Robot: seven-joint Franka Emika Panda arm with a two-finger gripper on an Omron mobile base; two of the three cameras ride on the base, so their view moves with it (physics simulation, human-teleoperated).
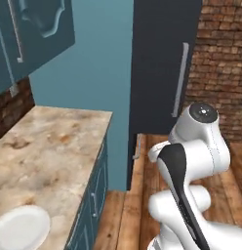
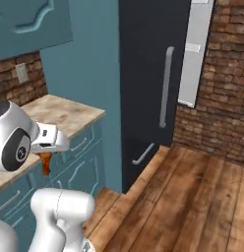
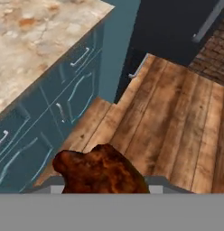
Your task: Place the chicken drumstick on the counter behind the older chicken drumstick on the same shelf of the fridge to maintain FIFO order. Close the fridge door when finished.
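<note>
**Guide:** So, what surrounds you?

**Me:** Ahead stands the dark fridge [image 2: 148, 88], its doors open, grey bar handle upright. Wooden floor [image 3: 177, 122] lies below me; the marbled bench [image 1: 50, 151] runs along my left.

**Guide:** And the drumstick?

**Me:** My fingers [image 3: 102, 180] pinch the reddish-brown chicken drumstick [image 3: 100, 171], hanging down past the bench edge; the fridge lies forward and to the right.

glossy white arm [image 1: 191, 146] — rounded links, black joints
</note>
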